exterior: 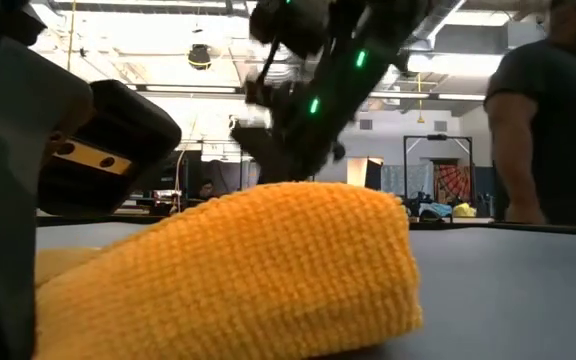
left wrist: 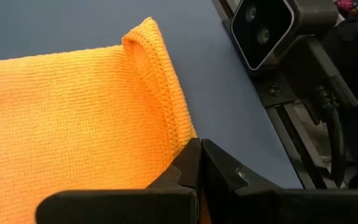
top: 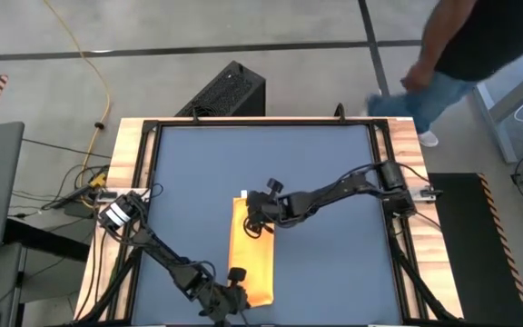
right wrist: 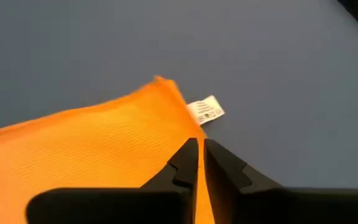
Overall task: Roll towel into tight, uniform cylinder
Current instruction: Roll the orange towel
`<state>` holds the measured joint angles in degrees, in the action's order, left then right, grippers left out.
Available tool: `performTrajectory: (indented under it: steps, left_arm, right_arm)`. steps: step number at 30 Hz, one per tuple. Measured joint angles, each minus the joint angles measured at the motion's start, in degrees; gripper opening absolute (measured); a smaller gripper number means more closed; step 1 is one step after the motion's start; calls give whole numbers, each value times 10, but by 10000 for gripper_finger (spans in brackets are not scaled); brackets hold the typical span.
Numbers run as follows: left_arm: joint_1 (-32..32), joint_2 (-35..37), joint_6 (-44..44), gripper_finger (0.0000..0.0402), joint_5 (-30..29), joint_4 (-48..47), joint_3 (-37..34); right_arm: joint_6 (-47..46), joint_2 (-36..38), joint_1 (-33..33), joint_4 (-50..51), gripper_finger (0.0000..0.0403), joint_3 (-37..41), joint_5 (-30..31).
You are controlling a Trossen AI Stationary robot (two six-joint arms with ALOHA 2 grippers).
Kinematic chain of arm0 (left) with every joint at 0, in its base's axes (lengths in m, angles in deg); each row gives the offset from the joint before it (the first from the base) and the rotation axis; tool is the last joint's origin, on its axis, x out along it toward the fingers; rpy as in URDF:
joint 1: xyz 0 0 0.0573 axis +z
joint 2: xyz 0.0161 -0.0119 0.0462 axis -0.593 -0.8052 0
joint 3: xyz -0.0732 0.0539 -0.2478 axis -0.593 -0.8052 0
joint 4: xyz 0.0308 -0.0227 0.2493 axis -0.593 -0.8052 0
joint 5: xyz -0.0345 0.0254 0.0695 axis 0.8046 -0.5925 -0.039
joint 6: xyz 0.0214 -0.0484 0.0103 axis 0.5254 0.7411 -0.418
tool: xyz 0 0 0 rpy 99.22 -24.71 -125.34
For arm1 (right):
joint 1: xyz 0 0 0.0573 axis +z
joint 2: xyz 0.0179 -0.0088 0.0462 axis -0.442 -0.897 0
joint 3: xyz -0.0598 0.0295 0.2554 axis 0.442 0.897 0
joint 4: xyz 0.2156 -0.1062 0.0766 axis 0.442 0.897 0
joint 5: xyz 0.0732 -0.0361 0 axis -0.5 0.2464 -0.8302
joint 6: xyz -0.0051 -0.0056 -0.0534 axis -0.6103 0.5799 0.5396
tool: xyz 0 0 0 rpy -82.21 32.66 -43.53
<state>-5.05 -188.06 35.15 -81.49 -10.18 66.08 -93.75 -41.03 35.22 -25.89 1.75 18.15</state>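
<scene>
Yellow towel (top: 251, 257), pinched at one end by the closed left end effector (left wrist: 199, 163) with the nearly closed right end effector (right wrist: 199, 158) above the other, could slip out and roll crooked.

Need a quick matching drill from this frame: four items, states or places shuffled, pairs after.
Column one:
1. towel
2. white tag
3. left gripper
4. right gripper

Column two:
A. at the towel's far end, near the tag
B. shut at the towel's near edge
C. folded into a long strip on the blue mat
D. sticks out from the towel's far corner

Pairs: 1-C, 2-D, 3-B, 4-A
</scene>
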Motion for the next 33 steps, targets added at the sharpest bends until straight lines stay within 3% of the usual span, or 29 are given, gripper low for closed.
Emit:
performTrajectory:
  steps: [5, 9, 14, 19, 23, 33]
  left_arm:
    - [7, 0, 2, 0, 23, -1, 0]
    - [13, 1, 8, 0, 41, -3, 0]
    - [22, 1, 13, 0, 62, 0, 0]
    - [41, 1, 29, 0, 113, 4, 0]
    - [59, 1, 50, 0, 158, 6, 0]
    - [82, 1, 57, 0, 211, 15, 0]
  right_arm:
    - [-16, 69, 49, 90, 74, -6, -4]
    - [-64, 122, 131, 148, 86, 5, 55]
    - [-121, 127, 260, 117, 93, 64, 108]
    - [32, 70, 353, -10, 93, 95, 113]
    - [176, 17, 390, -143, 94, 93, 135]
    - [225, -48, 392, -169, 94, 10, 93]
